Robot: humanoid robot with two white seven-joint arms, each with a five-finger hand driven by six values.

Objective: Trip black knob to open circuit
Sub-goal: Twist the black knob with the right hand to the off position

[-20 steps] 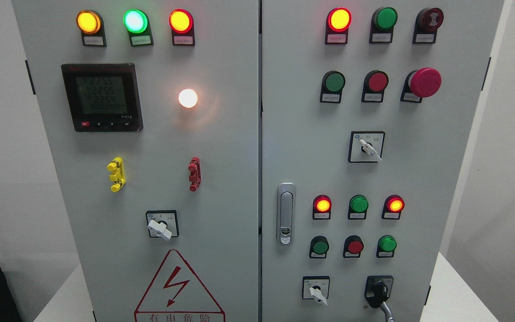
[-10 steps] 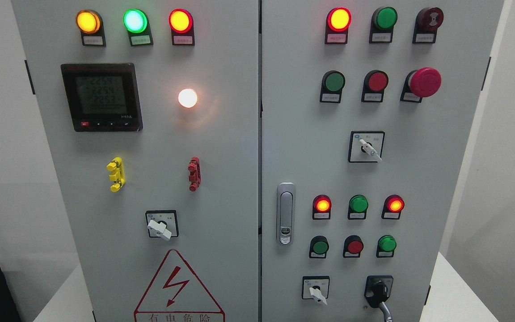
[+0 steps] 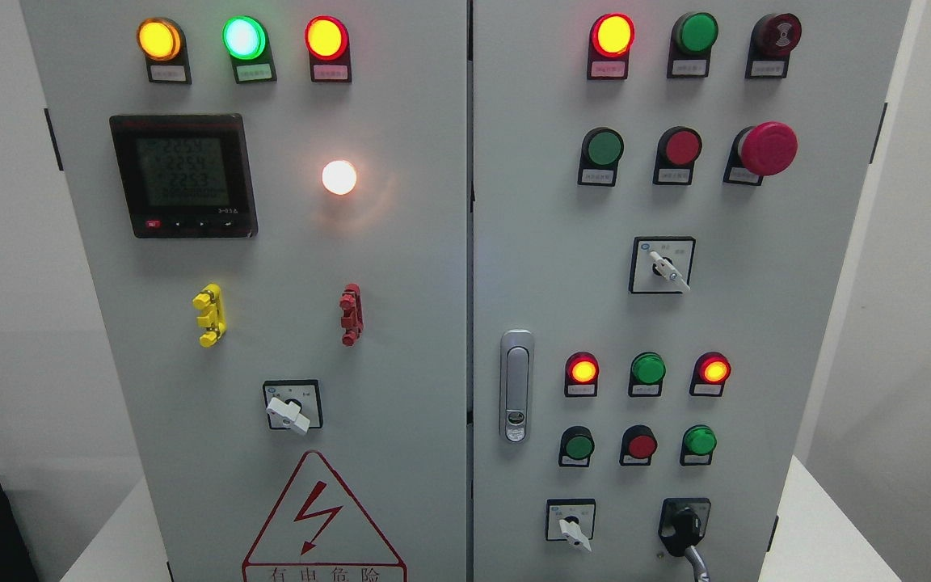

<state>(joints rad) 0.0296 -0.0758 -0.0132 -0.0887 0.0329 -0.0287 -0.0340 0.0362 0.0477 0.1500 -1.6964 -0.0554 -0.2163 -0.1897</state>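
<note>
grey cabinet (image 3: 401,323), bottom rt: black knob (image 3: 682,527) handle angled down-right; no hand visible.

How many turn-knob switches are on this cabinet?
4: a white one low on the left door, a white one mid right door, a white one and the black knob at its bottom.

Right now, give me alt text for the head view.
A grey two-door electrical cabinet fills the view, with the black knob at the right door's lower right, untouched. Lit indicator lamps, a digital meter and a red emergency stop button; no robot hands show.

Black knob (image 3: 685,524) — unobstructed in front
</note>
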